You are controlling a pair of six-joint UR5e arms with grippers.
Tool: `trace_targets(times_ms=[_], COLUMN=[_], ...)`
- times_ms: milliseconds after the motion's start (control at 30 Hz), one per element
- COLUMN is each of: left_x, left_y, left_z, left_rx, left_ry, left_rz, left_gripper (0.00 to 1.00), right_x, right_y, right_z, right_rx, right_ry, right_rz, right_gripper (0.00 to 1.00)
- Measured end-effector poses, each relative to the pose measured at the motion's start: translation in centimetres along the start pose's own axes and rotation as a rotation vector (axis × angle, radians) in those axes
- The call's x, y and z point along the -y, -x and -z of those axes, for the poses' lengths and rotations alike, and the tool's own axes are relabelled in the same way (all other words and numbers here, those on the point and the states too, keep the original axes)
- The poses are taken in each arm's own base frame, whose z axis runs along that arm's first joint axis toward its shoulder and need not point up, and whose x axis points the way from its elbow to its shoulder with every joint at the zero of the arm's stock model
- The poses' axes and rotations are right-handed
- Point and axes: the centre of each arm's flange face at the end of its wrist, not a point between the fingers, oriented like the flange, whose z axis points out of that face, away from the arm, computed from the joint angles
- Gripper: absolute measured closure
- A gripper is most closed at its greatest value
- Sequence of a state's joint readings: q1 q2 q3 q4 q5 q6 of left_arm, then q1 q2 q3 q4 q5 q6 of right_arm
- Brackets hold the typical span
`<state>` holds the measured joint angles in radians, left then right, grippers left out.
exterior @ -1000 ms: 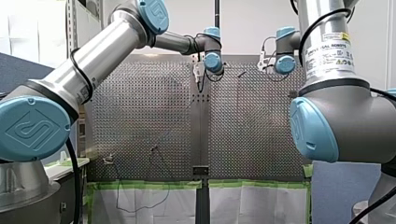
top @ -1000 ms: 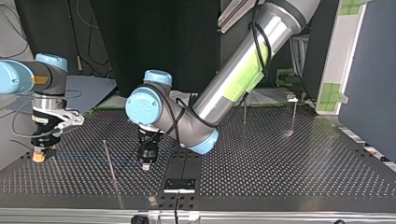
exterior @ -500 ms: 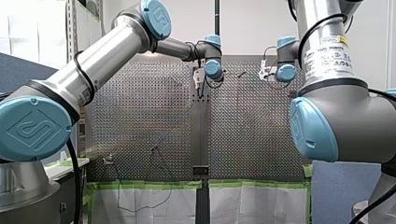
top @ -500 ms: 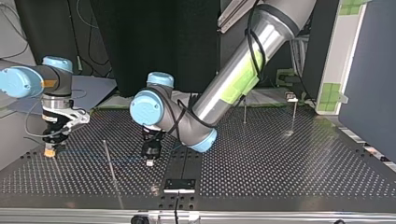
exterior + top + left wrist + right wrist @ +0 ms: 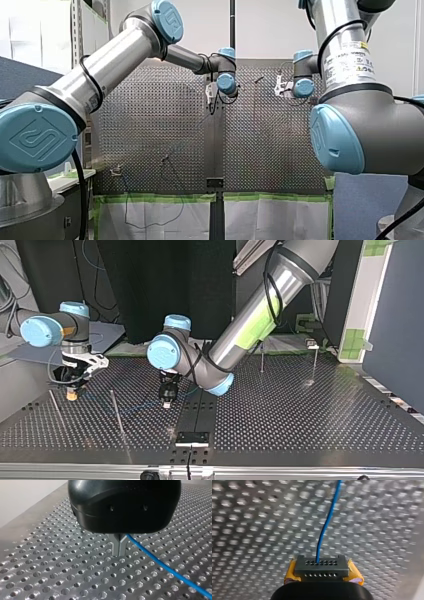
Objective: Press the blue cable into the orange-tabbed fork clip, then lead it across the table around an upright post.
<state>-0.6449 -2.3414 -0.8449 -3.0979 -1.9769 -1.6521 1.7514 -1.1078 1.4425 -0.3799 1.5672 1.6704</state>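
- Currently my left hand (image 5: 119, 552) has its two metal fingers (image 5: 116, 546) pressed together and clamped on the blue cable (image 5: 160, 560).
- The cable leaves these fingers near their base, just under the black housing. It runs off to one side, low over the perforated tabletop (image 5: 300, 420).
- The left fingertips point down at the tabletop. Whether they touch it cannot be told.
- My right hand (image 5: 322, 566) is also clamped on the cable, with yellow pads (image 5: 354, 573) showing on either side of a grey finger face drilled with small holes.
- The cable emerges from the middle of this grip and runs straight ahead of the hand, over the tabletop.
- In the top view the right hand hangs at the middle left of the frame. The left hand hangs just left of centre, beside the dark centre strip (image 5: 197, 412).
- Between the two hands, in the lower left of that frame, stands a thin upright post (image 5: 116, 410), apart from both.
- The cable shows there only as a faint blue line between the hands. Which side of the post it passes cannot be told.
- Two more posts (image 5: 262, 360) stand at the upper right, well apart from both hands.
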Motion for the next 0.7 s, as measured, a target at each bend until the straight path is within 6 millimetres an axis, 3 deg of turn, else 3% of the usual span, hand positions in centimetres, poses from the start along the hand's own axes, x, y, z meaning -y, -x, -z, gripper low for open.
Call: trace_targets(times_ms=[300,367,400,467,500,567,700], left_x=[-0.1,-0.1,-0.1,-0.1,-0.1,-0.1,0.0], left_y=[-0.1,-0.1,-0.1,-0.1,-0.1,-0.1,-0.1], left_z=[0.0,0.0,0.0,0.0,0.0,0.0,0.0], left_rx=[-0.003,-0.004,-0.005,-0.006,-0.006,-0.006,-0.008], left_ry=[-0.004,-0.005,-0.005,-0.006,-0.006,-0.009,-0.017], left_rz=[-0.005,-0.01,-0.011,-0.015,-0.016,-0.019,-0.027], left_gripper=[1.0,0.77,0.77,0.57,0.57,0.42,0.38], right_x=[0.7,0.9,0.9,1.0,1.0,1.1,1.1], right_y=[3.7,4.4,4.6,5.1,5.2,5.5,6.1], right_z=[0.1,0.2,0.2,0.3,0.4,0.4,0.5], right_rx=[0.058,0.069,0.073,0.08,0.082,0.086,0.093], right_ry=[-0.008,-0.009,-0.01,-0.01,-0.009,-0.009,-0.009], right_rz=[0.006,0.007,0.007,0.008,0.008,0.008,0.009], right_gripper=[1.0,1.0,1.0,1.0,1.0,1.0,1.0])
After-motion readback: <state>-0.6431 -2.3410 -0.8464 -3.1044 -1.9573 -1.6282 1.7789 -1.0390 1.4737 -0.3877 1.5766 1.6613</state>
